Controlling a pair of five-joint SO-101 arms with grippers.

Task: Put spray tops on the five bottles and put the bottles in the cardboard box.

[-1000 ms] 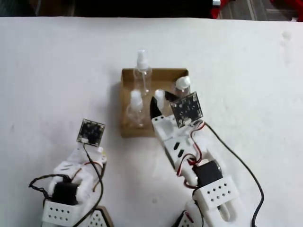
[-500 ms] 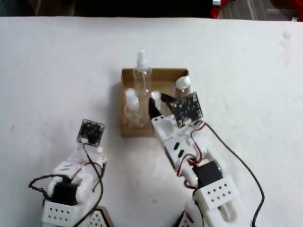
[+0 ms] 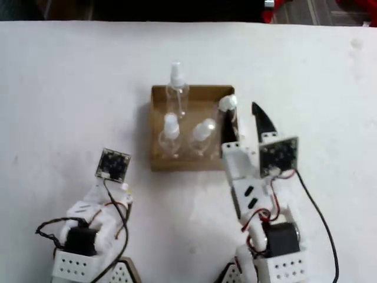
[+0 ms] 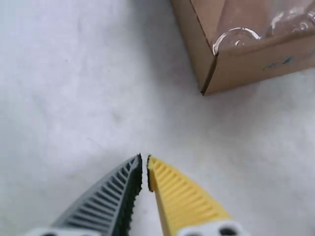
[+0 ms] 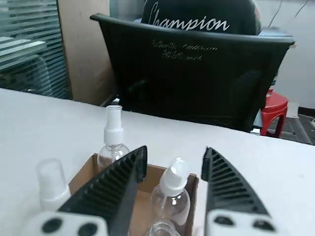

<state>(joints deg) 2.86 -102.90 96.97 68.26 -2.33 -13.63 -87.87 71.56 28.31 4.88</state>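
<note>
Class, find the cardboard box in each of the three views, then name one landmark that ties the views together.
High view: the cardboard box sits mid-table, just ahead of the arms.
Left wrist view: one corner of it lies beyond the left gripper.
Right wrist view: it lies under and beyond the right gripper.
Shared landmark: the clear bottles standing in it.

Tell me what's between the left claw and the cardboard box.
Only bare white table. In the left wrist view, the left claw sits apart from the cardboard box corner, with nothing in that stretch.
</note>
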